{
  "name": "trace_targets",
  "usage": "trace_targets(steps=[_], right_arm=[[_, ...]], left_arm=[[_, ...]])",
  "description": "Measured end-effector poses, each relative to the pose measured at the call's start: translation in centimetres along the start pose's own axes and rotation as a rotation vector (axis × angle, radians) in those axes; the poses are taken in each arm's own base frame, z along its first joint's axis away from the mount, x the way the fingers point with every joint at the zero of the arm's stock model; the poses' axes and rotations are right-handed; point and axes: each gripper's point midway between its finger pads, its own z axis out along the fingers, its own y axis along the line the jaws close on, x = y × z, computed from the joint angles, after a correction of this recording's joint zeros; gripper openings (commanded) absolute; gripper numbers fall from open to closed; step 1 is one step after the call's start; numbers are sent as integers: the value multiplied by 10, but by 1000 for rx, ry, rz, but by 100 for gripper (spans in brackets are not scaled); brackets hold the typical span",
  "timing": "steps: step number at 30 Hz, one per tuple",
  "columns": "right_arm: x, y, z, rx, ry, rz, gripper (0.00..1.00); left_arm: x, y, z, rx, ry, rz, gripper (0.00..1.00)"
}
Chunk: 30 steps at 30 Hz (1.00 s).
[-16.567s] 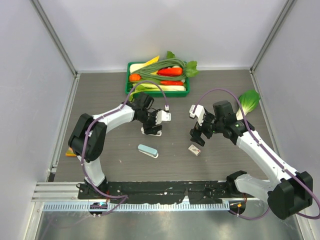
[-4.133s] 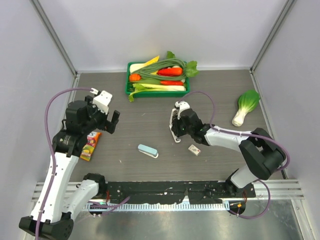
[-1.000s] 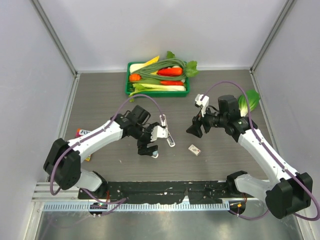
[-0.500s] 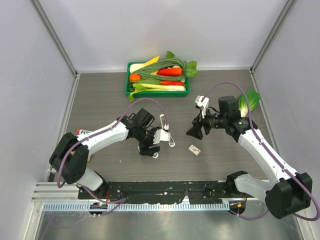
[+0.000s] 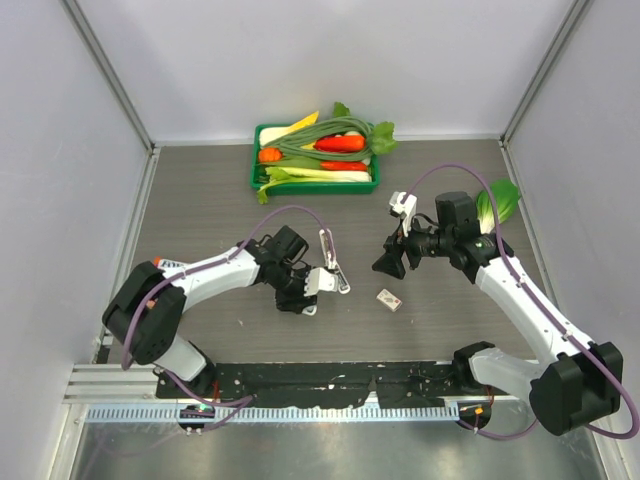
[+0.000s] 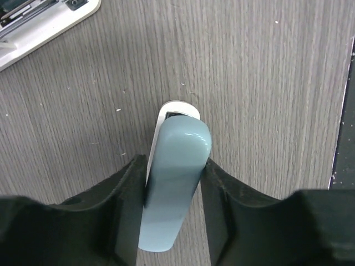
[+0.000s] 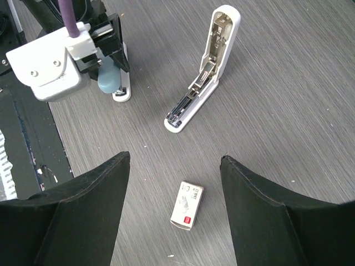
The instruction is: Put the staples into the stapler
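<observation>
A pale blue stapler (image 6: 175, 183) lies shut on the grey table, and my left gripper (image 6: 175, 162) is shut on it, one finger pressed against each long side. From above, that gripper (image 5: 296, 292) covers most of the blue stapler (image 5: 303, 305). A white stapler (image 7: 205, 72) lies hinged open just beyond it with its metal channel showing; it shows as the white stapler (image 5: 333, 262) from above. The staples (image 7: 187, 205), a small whitish box with a red mark, lie flat below my right gripper (image 7: 175, 157), which hangs open above the table. The staples (image 5: 389, 299) lie right of both staplers.
A green tray (image 5: 256, 160) of vegetables stands at the back. A bok choy (image 5: 497, 205) lies at the right. A colourful bag (image 5: 160, 266) peeks out by the left arm. The black base rail (image 5: 330, 378) runs along the near edge.
My left gripper has settled over the blue stapler and its jaws have closed in onto its sides. The right arm has stayed almost still.
</observation>
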Motion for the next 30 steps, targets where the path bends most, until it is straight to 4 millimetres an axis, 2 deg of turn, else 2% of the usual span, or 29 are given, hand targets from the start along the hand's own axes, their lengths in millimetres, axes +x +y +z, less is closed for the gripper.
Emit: trace_targets(steps=[4,8,12,15,18,23,26,30], right_arm=[[0,1,1,-7,0,2,71],[2,2,2,-17,4,9,71],[4,4,3,-35,5,12,71],[5,11,4,-77,3,4,71],[7,21,4,-139,1,-18,71],[8,47,7,-273,-14,-114,72],[0,65,13,-344,-42,-192,72],[-23,82,23,-407,-129,-301,65]], left_arm=[[2,2,1,-12,10,-17,31],[2,4,1,-20,14,-24,26],[2,7,-3,-44,25,-32,24],[-6,13,-15,-84,17,-18,24],[-26,20,-39,-144,-20,15,22],[-75,31,-95,-262,-133,91,19],[-103,30,-126,-306,-208,126,18],[-125,20,-150,-295,-273,139,18]])
